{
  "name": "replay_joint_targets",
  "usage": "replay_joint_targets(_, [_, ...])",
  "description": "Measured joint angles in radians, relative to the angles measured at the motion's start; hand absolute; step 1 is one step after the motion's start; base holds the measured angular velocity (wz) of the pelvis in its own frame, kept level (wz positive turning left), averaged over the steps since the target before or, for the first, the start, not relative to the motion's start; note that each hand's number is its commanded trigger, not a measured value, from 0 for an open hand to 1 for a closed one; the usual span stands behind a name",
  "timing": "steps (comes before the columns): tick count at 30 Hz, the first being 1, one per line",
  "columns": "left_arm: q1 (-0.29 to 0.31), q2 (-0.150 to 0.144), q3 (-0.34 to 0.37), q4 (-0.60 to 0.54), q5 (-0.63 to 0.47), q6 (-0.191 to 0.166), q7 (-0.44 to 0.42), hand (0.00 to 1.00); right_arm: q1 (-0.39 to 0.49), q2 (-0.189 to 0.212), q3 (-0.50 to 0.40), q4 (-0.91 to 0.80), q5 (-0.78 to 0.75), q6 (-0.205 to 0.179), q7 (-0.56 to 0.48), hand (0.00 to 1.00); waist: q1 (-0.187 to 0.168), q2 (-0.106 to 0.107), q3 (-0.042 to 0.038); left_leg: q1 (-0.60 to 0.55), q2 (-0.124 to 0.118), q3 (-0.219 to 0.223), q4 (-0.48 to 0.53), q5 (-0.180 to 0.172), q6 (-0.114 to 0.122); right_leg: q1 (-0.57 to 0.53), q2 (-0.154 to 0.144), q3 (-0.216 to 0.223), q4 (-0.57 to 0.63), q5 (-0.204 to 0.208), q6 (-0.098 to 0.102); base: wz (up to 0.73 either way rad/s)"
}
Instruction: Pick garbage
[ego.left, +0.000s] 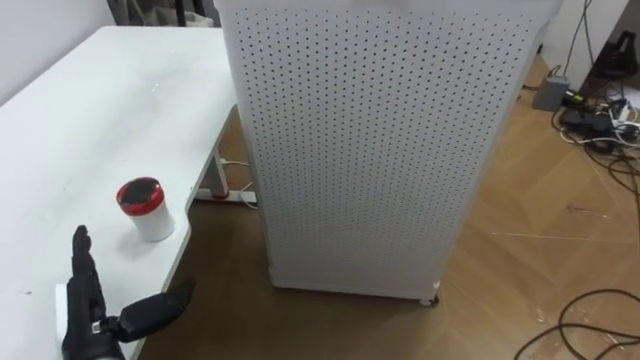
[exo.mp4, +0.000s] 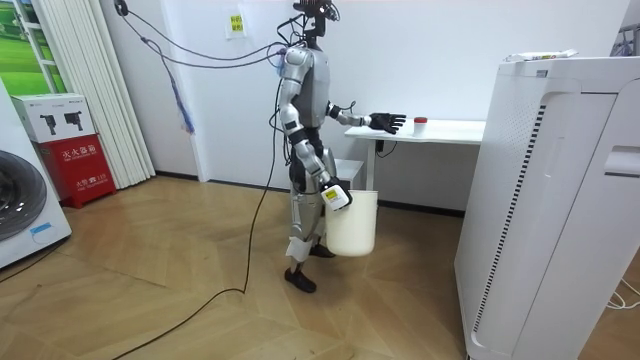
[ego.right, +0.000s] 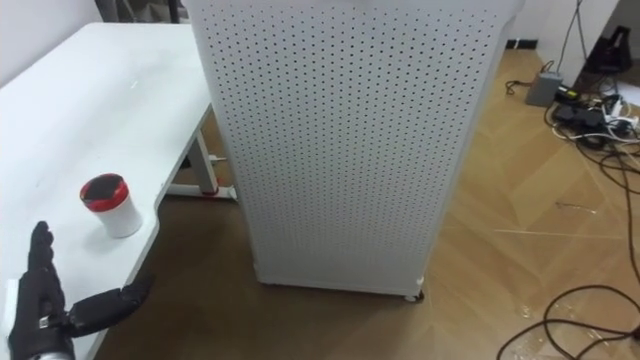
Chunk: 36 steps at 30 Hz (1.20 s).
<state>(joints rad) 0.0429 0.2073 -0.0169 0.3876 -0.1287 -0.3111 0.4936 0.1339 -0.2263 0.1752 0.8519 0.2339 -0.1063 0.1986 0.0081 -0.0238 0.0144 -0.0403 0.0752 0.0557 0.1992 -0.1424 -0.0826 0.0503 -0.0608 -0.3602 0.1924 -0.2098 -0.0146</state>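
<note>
A small white cup with a red rim (ego.left: 145, 208) stands near the front edge of the white table (ego.left: 90, 110); it is also seen as a cup (ego.right: 108, 205) and a far-off cup (exo.mp4: 420, 122). My left hand (ego.left: 88, 310) is open over the table's near corner, fingers straight and thumb spread. It is a short way in front of the cup and not touching it. In the room view I stand at the table's end with the left hand (exo.mp4: 385, 122) held out over it. My right hand (exo.mp4: 335, 196) hangs at my side, shut on the rim of a white bin (exo.mp4: 352, 225).
A tall white perforated cabinet (ego.left: 370, 140) stands right beside the table, leaving a narrow gap over the table's leg (ego.left: 215, 175). Cables and a power strip (ego.left: 595, 115) lie on the wood floor to the right. A washing machine (exo.mp4: 25, 210) and red box (exo.mp4: 80, 165) are far behind.
</note>
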Motion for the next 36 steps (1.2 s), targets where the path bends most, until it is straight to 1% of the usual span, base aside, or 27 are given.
replay_joint_targets(3, [-0.048, 0.000, -0.009, 0.035, -0.034, 0.003, 0.001, 0.00, 0.000, 0.000, 0.001, 0.000, -0.001, 0.001, -0.002, 1.00, -0.004, -0.001, 0.0019, -0.006, 0.002, 0.000, 0.009, -0.004, 0.007, -0.001, 0.001, 0.000, 0.002, 0.000, 0.000, 0.00])
replay_joint_targets(5, [-0.104, 0.002, -0.020, 0.061, -0.071, 0.003, 0.001, 0.00, -0.002, 0.000, 0.004, 0.000, -0.001, 0.001, -0.003, 1.00, -0.005, -0.002, 0.0023, -0.016, 0.001, 0.000, 0.021, -0.005, 0.009, -0.011, -0.002, 0.003, 0.013, 0.000, 0.000, 0.00])
replay_joint_targets(7, [-0.143, 0.004, -0.023, 0.085, -0.081, 0.004, 0.001, 0.00, -0.009, -0.001, 0.015, 0.000, -0.002, 0.002, -0.001, 1.00, -0.007, -0.002, 0.0035, -0.021, 0.000, 0.000, 0.023, -0.005, 0.009, -0.016, -0.002, 0.004, 0.014, 0.000, 0.000, 0.00])
replay_joint_targets(10, [-0.170, 0.006, -0.028, 0.083, -0.086, 0.004, 0.001, 0.00, -0.010, -0.001, 0.036, -0.001, -0.002, 0.007, 0.001, 1.00, -0.015, -0.005, 0.0035, -0.021, -0.002, 0.001, 0.024, -0.005, 0.009, -0.018, -0.004, 0.011, 0.013, 0.000, 0.001, -0.01])
replay_joint_targets(13, [-0.178, 0.009, -0.028, 0.083, -0.115, 0.005, 0.004, 0.00, -0.011, -0.001, 0.049, -0.001, -0.002, 0.014, 0.001, 1.00, -0.028, -0.005, 0.0030, -0.021, -0.003, 0.002, 0.023, -0.005, 0.009, -0.019, -0.005, 0.011, 0.013, 0.001, 0.001, -0.01])
replay_joint_targets(16, [-0.179, 0.011, -0.028, 0.083, -0.145, 0.008, 0.006, 0.00, -0.011, -0.003, 0.050, -0.003, -0.002, 0.020, 0.000, 1.00, -0.029, -0.004, 0.0019, -0.023, -0.001, 0.010, 0.023, -0.005, 0.009, -0.026, -0.004, 0.019, 0.016, 0.001, 0.001, -0.08])
replay_joint_targets(18, [-0.179, 0.016, -0.028, 0.083, -0.146, 0.009, 0.007, 0.00, -0.012, -0.007, 0.055, -0.005, -0.002, 0.020, -0.001, 1.00, -0.029, -0.004, 0.0014, -0.027, 0.000, 0.013, 0.023, -0.005, 0.009, -0.037, -0.003, 0.026, 0.025, 0.001, 0.001, -0.09])
replay_joint_targets(22, [-0.192, 0.017, -0.028, 0.086, -0.145, 0.009, 0.024, 0.00, -0.015, -0.008, 0.066, -0.005, -0.002, 0.020, -0.010, 1.00, -0.029, -0.004, 0.0012, -0.026, 0.000, 0.024, 0.023, -0.005, 0.009, -0.037, -0.006, 0.032, 0.028, 0.001, 0.002, -0.01])
replay_joint_targets(29, [-0.202, 0.017, -0.028, 0.135, -0.144, 0.010, 0.027, 0.00, -0.014, -0.007, 0.079, -0.005, -0.004, 0.020, -0.012, 1.00, -0.031, -0.003, 0.0015, -0.018, 0.000, 0.027, 0.023, -0.005, 0.010, -0.032, -0.007, 0.034, 0.028, 0.002, 0.002, -0.01])
replay_joint_targets(30, [-0.202, 0.017, -0.028, 0.141, -0.144, 0.013, 0.027, 0.00, -0.013, -0.007, 0.079, -0.005, -0.004, 0.020, -0.013, 1.00, -0.031, -0.002, 0.0015, -0.018, 0.000, 0.027, 0.023, -0.005, 0.010, -0.032, -0.007, 0.033, 0.028, 0.002, 0.002, 0.00])
replay_joint_targets(32, [-0.202, 0.017, -0.028, 0.153, -0.145, 0.030, 0.026, 0.00, -0.013, -0.007, 0.079, -0.005, -0.004, 0.022, -0.014, 1.00, -0.031, -0.002, 0.0016, -0.020, 0.001, 0.027, 0.023, -0.005, 0.010, -0.033, -0.007, 0.031, 0.028, 0.002, 0.002, 0.00])
replay_joint_targets(36, [-0.203, 0.017, -0.026, 0.159, -0.165, 0.043, 0.027, 0.00, -0.014, -0.006, 0.079, -0.005, -0.004, 0.024, -0.014, 1.00, -0.030, 0.001, 0.0000, -0.026, 0.001, 0.027, 0.030, -0.006, 0.011, -0.035, -0.008, 0.029, 0.031, 0.002, 0.002, 0.04])
